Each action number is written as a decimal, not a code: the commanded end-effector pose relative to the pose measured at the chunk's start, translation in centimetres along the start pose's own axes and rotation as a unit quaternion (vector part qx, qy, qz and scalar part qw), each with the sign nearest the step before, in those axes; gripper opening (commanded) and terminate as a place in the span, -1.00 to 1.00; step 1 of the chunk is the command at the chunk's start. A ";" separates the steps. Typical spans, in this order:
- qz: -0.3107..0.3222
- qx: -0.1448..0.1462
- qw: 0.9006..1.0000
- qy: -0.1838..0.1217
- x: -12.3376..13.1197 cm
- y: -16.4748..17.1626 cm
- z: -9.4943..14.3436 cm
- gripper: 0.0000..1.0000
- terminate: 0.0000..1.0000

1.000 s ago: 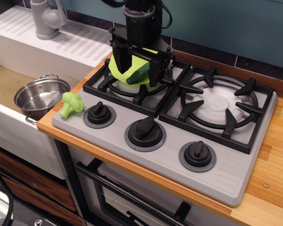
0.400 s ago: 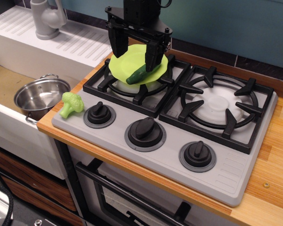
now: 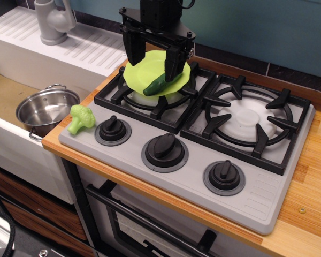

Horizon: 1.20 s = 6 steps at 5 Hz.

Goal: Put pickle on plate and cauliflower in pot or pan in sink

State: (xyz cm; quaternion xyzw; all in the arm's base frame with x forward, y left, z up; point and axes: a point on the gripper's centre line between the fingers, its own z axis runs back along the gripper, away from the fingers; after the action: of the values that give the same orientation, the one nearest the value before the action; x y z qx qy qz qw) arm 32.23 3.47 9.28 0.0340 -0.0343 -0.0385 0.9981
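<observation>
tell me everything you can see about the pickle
The pickle is a smooth, dark green, elongated toy, plastic by its look. It lies tilted on the near edge of the lime-green plate over the rear left burner, its lower end reaching the rim. The open tool hangs just above, apparently not gripping it.

Even, moderately bright overhead lighting; sharp focus throughout.
Soft glare shows on the pot (image 3: 47, 110) interior and the right burner cap (image 3: 250, 118). Short, diffuse shadows lie beneath the grates (image 3: 155, 93). The near-left corner falls dim.
</observation>
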 end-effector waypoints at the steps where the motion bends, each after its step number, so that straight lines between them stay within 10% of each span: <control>1: 0.013 0.006 0.996 -0.089 -0.7 1.9 2.0 1.00 -1.00; 6: 0.013 0.025 0.981 -0.191 -5.1 6.9 -0.7 1.00 -1.00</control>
State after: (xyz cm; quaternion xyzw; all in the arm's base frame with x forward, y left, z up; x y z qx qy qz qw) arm 27.02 10.58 6.93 0.0351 -0.2004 -0.0273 0.9787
